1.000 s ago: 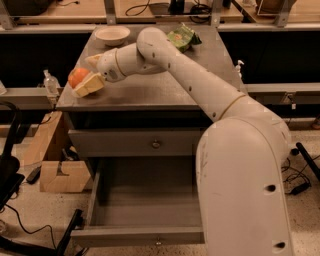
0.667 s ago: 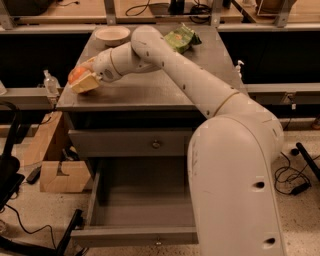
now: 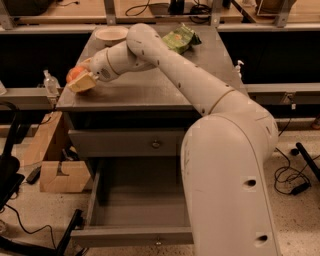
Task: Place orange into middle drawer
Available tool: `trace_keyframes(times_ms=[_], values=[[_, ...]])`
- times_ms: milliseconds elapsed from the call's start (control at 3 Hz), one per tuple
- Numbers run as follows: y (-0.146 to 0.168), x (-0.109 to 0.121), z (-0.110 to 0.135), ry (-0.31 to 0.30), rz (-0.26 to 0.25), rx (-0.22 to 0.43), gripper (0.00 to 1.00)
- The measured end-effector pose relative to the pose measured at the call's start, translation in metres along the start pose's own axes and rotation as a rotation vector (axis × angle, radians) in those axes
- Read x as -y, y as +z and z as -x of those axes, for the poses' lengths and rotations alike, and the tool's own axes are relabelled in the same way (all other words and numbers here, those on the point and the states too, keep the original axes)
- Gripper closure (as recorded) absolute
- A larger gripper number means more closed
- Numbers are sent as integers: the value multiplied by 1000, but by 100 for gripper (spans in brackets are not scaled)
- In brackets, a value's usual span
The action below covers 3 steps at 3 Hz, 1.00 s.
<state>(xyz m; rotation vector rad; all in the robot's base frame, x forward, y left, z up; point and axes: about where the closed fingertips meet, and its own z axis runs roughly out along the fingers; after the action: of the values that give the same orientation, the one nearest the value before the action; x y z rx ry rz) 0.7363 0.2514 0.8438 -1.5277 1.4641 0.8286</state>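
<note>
At left edge of cabinet top [image 3: 150, 90], tool [image 3: 79, 81] clasped around orange [image 3: 74, 73], middle drawer [image 3: 132, 235] open below.

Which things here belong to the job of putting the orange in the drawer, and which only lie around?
For the job: orange at the cabinet top's left edge; gripper right at it; middle drawer, pulled open below.
Just lying about: white bowl, green snack bag, bottle, cardboard box.

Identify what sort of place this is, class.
Likely a robotics lab: a white robot's gripper at the round orange fruit over a grey metal cabinet, wooden workbenches behind, black cables across the floor.
</note>
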Motion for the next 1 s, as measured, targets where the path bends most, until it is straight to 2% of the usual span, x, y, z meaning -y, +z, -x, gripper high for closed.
trace_keyframes(times_ms=[333, 1000], values=[[0, 0, 0, 0, 0, 0, 100], [-1, 0, 2, 0, 0, 0, 100]])
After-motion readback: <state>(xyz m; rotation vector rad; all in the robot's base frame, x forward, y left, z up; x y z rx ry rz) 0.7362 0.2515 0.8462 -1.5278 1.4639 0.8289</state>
